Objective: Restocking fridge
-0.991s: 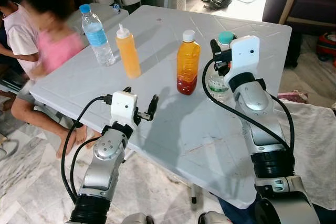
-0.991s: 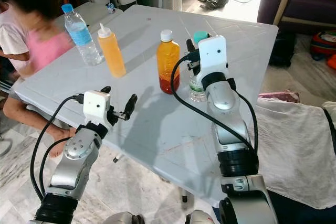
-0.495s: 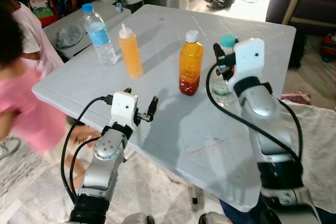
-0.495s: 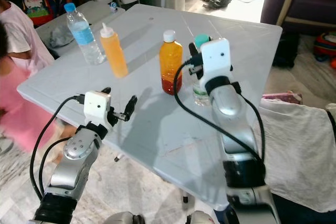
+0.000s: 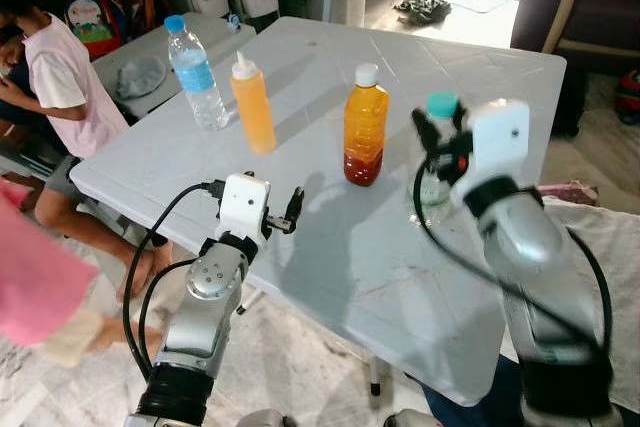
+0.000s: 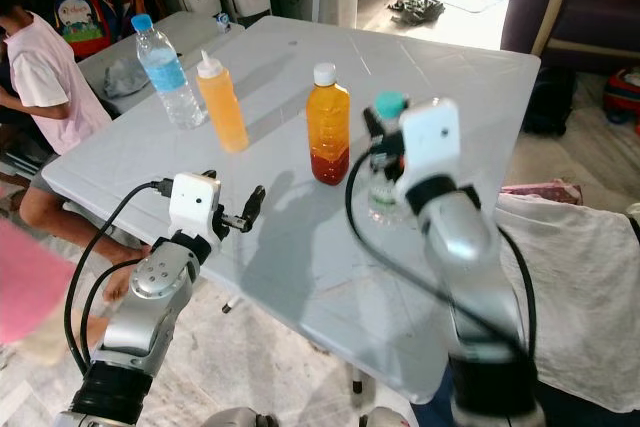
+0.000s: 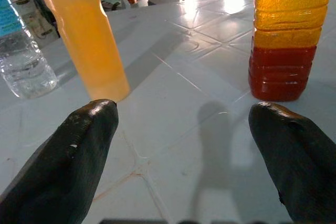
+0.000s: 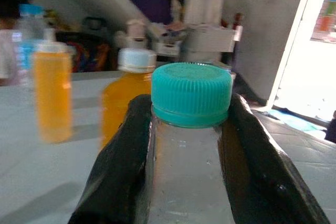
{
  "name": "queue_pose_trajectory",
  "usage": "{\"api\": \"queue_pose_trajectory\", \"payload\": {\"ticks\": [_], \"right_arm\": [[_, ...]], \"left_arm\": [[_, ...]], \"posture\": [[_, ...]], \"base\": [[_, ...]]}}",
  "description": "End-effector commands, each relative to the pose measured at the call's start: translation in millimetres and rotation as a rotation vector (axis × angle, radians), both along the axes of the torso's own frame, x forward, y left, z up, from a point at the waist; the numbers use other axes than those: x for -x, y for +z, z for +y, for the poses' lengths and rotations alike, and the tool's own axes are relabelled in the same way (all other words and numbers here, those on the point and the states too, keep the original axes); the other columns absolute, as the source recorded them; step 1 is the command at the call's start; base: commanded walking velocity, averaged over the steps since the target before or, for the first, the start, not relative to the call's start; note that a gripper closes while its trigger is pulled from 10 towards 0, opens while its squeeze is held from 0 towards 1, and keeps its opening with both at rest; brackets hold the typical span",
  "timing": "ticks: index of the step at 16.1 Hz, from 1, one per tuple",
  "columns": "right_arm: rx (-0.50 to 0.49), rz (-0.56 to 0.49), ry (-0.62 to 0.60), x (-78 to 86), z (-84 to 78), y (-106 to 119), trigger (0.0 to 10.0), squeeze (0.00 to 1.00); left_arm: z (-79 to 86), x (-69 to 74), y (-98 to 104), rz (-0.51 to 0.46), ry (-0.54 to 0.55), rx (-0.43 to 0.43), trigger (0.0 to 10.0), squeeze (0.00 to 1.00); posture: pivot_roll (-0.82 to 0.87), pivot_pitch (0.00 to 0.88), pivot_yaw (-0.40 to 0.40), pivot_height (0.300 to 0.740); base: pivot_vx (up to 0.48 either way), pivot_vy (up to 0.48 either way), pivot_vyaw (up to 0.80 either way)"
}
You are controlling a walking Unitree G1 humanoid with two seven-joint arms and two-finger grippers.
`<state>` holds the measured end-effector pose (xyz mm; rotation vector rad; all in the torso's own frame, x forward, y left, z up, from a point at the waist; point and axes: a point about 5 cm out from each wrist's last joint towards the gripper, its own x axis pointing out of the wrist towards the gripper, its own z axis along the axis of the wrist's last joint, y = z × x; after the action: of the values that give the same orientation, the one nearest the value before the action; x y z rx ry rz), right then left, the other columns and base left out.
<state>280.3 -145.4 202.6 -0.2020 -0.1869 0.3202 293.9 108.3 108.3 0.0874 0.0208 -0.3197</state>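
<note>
Head views: white table [image 5: 330,247] with blue-cap water bottle [image 5: 196,72], orange squeeze bottle [image 5: 253,104], juice bottle [image 5: 364,126] in rough row. Right gripper [image 5: 440,142] at teal-cap bottle [image 5: 437,152], arm pretty blurry. Left gripper [image 6: 247,209] low over near edge. Person in pink shirt [image 5: 65,77] sitting off left.

Left wrist: fingers [image 7: 79,156] spread wide, nothing between, squeeze bottle and juice bottle just ahead.

Right wrist: black fingers [image 8: 121,166] pinching teal-cap bottle below cap, one each side.

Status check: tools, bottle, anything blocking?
Right tool shut on teal-capped bottle. Left tool open, low over table. Orange juice bottle close beside.
</note>
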Motion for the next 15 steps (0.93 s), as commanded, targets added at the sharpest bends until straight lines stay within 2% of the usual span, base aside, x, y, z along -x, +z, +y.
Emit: {"api": "queue_pose_trajectory", "payload": {"ticks": [1,3,4,6,9,13,15], "right_arm": [[0.003,0.169,0.042,2.1,6.0,-30,10.0,0.0],[-0.031,0.18,0.031,8.5,8.0,-37,10.0,0.0],[-0.096,0.17,0.006,11.8,12.7,-37,10.0,0.0],[-0.16,0.162,-0.048,16.8,18.1,-39,10.0,0.0],[-0.191,0.125,-0.103,14.5,20.4,-34,10.0,0.0],[-0.196,0.114,-0.143,13.1,10.6,-33,10.0,0.0],[-0.203,0.098,-0.13,12.2,7.6,-29,10.0,0.0]], "left_arm": [[5.1,0.0,2,-0.002,0.016,-0.016,10.0,0.0],[5.0,2.1,2,-0.003,0.01,-0.017,10.0,0.0],[6.2,2.4,2,-0.003,0.023,-0.01,10.0,0.0],[8.5,1.9,0,0.002,0.049,-0.004,10.0,0.0],[7.8,-0.3,1,0.0,0.044,-0.004,10.0,0.0],[9.7,1.7,-2,0.01,0.06,-0.004,10.0,0.0],[15.6,-0.9,-4,0.008,0.134,-0.067,10.0,0.0]], "posture": [[-0.03,0.015,0.122,0.74],[-0.03,0.007,0.107,0.74],[-0.04,0.0,0.103,0.74],[-0.04,0.0,0.102,0.74],[-0.06,0.0,0.104,0.74],[-0.06,0.0,0.103,0.74],[-0.06,0.003,0.093,0.74]], "base": [[-0.277,0.0,0.0],[-0.281,0.0,0.0],[-0.277,0.0,0.0],[-0.277,0.0,0.0],[-0.281,0.0,0.0],[-0.282,0.0,0.0],[0.0,0.0,0.8]]}}
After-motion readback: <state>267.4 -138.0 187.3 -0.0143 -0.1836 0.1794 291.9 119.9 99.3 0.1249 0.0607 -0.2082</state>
